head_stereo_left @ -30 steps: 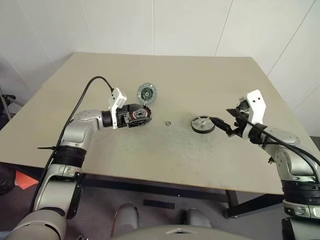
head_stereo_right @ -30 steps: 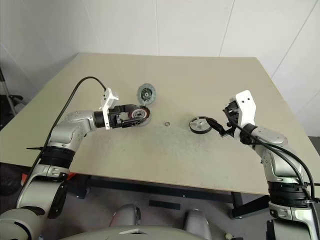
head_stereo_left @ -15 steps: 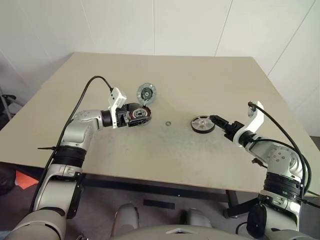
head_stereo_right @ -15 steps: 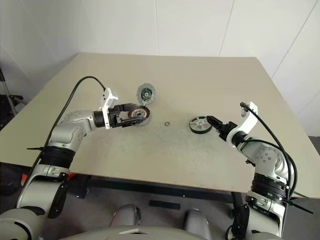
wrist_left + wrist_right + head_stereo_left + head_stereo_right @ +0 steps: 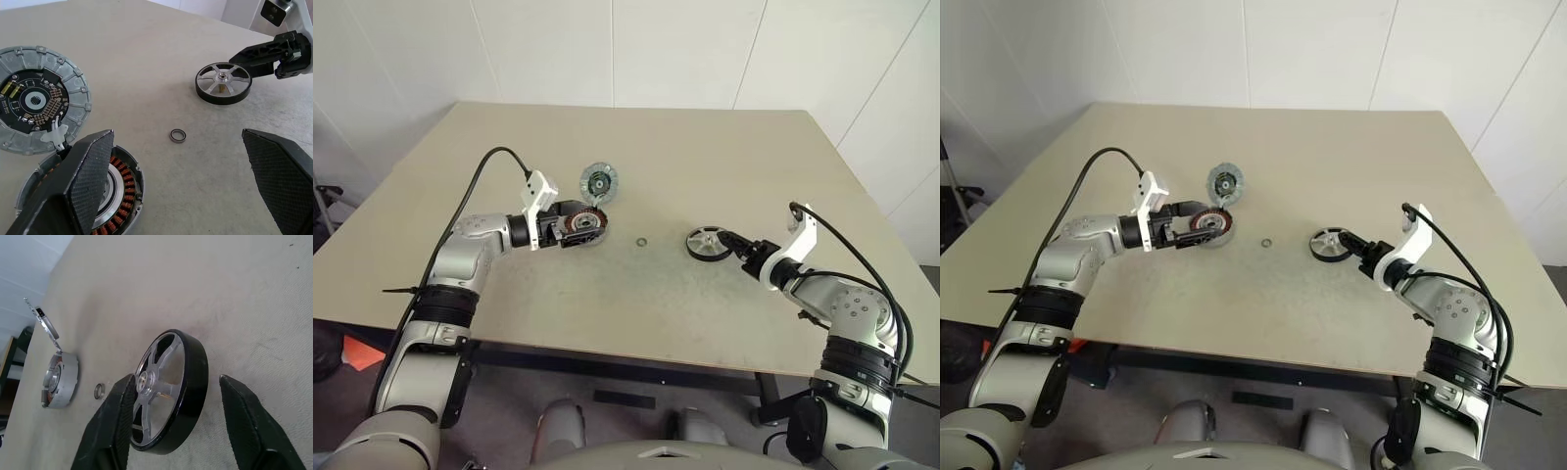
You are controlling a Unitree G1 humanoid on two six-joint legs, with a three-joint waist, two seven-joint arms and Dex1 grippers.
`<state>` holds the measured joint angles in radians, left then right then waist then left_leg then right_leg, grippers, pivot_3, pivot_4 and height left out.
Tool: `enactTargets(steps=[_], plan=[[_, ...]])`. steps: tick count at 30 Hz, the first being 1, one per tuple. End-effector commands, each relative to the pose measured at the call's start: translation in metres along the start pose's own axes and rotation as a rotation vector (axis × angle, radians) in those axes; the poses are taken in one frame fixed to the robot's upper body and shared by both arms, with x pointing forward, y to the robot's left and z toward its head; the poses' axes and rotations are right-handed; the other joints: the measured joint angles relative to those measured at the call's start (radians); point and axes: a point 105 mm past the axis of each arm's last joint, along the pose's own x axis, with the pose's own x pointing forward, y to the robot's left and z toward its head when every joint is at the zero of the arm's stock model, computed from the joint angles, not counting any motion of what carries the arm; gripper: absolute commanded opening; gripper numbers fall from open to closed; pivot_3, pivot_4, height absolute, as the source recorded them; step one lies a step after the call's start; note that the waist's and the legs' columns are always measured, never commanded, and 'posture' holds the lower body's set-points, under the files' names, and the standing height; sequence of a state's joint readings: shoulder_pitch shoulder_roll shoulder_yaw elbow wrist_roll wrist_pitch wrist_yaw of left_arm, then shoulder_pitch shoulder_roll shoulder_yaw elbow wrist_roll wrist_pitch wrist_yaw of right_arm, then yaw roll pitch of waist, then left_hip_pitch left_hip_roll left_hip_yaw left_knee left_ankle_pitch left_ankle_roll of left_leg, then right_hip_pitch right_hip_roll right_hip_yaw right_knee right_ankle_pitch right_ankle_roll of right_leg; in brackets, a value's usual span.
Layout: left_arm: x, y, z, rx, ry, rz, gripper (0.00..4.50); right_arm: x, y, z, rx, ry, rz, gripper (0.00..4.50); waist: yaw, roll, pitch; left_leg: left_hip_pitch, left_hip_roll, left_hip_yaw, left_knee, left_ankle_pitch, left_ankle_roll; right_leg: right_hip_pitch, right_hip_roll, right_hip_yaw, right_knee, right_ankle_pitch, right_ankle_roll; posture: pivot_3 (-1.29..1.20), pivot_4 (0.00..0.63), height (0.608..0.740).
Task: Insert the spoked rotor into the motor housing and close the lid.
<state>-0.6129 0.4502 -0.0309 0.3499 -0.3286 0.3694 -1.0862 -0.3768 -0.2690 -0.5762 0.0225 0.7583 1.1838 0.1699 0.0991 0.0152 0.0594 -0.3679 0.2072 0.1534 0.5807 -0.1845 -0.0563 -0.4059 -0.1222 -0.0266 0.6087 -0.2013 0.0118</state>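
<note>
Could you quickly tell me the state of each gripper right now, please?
Left gripper: open, holding nothing, beside the motor housing.
Right gripper: open, fingers straddling the spoked rotor, not gripping.

Near part of the motor housing (image 5: 117,193) behind a left claw finger (image 5: 85,181).

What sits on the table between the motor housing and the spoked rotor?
A small metal ring lies between the motor housing and the spoked rotor, otherwise bare table; head views show it.
</note>
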Motion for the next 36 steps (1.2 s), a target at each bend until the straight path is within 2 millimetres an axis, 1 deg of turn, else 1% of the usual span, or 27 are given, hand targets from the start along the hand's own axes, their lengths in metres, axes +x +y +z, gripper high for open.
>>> enactTargets(steps=[1, 5, 8, 10, 11, 12, 17, 21, 26, 30, 33, 35, 36], plan=[[-0.004, 0.004, 0.012, 0.046, -0.019, 0.016, 4.45, -0.002, 0.010, 0.010, -0.015, -0.034, 0.027, 2.15, 0.000, 0.000, 0.000, 0.000, 0.000, 0.000, 0.000, 0.000, 0.000, 0.000, 0.000, 0.000, 0.000, 0.000, 0.000, 0.00, 0.000, 0.740], [-0.004, 0.005, 0.012, 0.049, -0.020, 0.023, 4.45, 0.000, 0.011, 0.011, -0.010, -0.037, 0.025, 2.15, 0.000, 0.000, 0.000, 0.000, 0.000, 0.000, 0.000, 0.000, 0.000, 0.000, 0.000, 0.000, 0.000, 0.000, 0.000, 0.00, 0.000, 0.740], [-0.004, 0.006, 0.012, 0.052, -0.020, 0.028, 4.45, 0.001, 0.010, 0.012, 0.002, -0.040, 0.017, 1.59, 0.000, 0.000, 0.000, 0.000, 0.000, 0.000, 0.000, 0.000, 0.000, 0.000, 0.000, 0.000, 0.000, 0.000, 0.000, 0.00, 0.000, 0.740], [-0.005, 0.006, 0.012, 0.054, -0.021, 0.032, 4.45, 0.002, 0.011, 0.012, 0.003, -0.040, 0.016, 0.89, -0.001, 0.000, 0.000, 0.000, 0.000, 0.000, 0.000, 0.000, 0.000, 0.000, 0.000, 0.000, 0.000, 0.000, 0.000, 0.00, 0.000, 0.740], [-0.005, 0.007, 0.012, 0.054, -0.020, 0.034, 4.45, 0.002, 0.012, 0.013, 0.003, -0.040, 0.017, 0.60, -0.002, 0.000, 0.000, 0.000, 0.000, 0.000, 0.000, 0.000, 0.000, 0.000, 0.000, 0.000, 0.000, 0.000, 0.000, 0.00, 0.000, 0.740], [-0.005, 0.007, 0.012, 0.055, -0.020, 0.035, 4.45, 0.002, 0.012, 0.013, 0.003, -0.041, 0.018, 0.40, -0.002, 0.000, 0.000, 0.001, 0.000, 0.000, 0.000, 0.000, 0.000, 0.000, 0.000, 0.000, 0.000, 0.000, 0.000, 0.00, 0.000, 0.740], [-0.006, 0.008, 0.012, 0.058, -0.020, 0.041, 4.45, 0.004, 0.016, 0.017, 0.008, -0.048, 0.023, 0.39, 0.000, 0.000, -0.001, 0.001, 0.000, 0.000, 0.000, 0.001, -0.001, 0.001, 0.000, 0.000, 0.000, 0.000, 0.000, 0.00, 0.000, 0.740], [-0.006, 0.008, 0.012, 0.057, -0.020, 0.044, 4.45, 0.012, 0.024, 0.023, 0.050, -0.074, 0.051, 0.39, -0.004, 0.000, -0.001, 0.001, 0.000, 0.000, 0.000, 0.001, -0.001, 0.000, 0.000, 0.000, 0.001, 0.000, 0.000, 0.00, 0.000, 0.740], [-0.004, 0.008, 0.011, 0.057, -0.018, 0.040, 4.45, 0.034, 0.046, 0.032, 0.095, -0.088, 0.106, 0.39, -0.005, 0.000, -0.001, 0.001, 0.000, 0.000, -0.001, 0.002, -0.003, -0.001, 0.000, 0.000, 0.002, 0.000, 0.000, 0.00, 0.000, 0.740], [-0.003, 0.008, 0.012, 0.061, -0.016, 0.038, 4.45, 0.055, 0.054, 0.041, 0.119, -0.093, 0.128, 0.39, -0.003, 0.000, -0.001, -0.001, 0.000, 0.000, -0.001, 0.002, -0.003, -0.002, 0.000, 0.000, 0.001, 0.000, 0.000, 0.00, 0.000, 0.740], [-0.004, 0.007, 0.011, 0.064, -0.014, 0.039, 4.45, 0.070, 0.053, 0.049, 0.134, -0.107, 0.123, 0.39, -0.002, 0.000, -0.001, -0.002, 0.000, 0.000, -0.002, 0.002, -0.003, -0.002, 0.000, 0.000, 0.001, 0.000, 0.000, 0.00, 0.000, 0.740], [-0.005, 0.007, 0.010, 0.067, -0.012, 0.043, 4.45, 0.079, 0.044, 0.053, 0.136, -0.115, 0.086, 0.39, -0.002, 0.000, -0.001, -0.002, 0.000, 0.000, -0.001, 0.001, -0.002, -0.002, 0.000, -0.001, 0.000, 0.000, 0.000, 0.00, 0.000, 0.740], [-0.006, 0.007, 0.010, 0.068, -0.012, 0.046, 4.45, 0.082, 0.037, 0.055, 0.134, -0.121, 0.057, 0.39, -0.001, 0.000, -0.001, -0.003, 0.000, 0.000, -0.001, 0.001, -0.002, -0.002, 0.000, -0.001, 0.000, 0.000, 0.000, 0.00, 0.000, 0.740]])
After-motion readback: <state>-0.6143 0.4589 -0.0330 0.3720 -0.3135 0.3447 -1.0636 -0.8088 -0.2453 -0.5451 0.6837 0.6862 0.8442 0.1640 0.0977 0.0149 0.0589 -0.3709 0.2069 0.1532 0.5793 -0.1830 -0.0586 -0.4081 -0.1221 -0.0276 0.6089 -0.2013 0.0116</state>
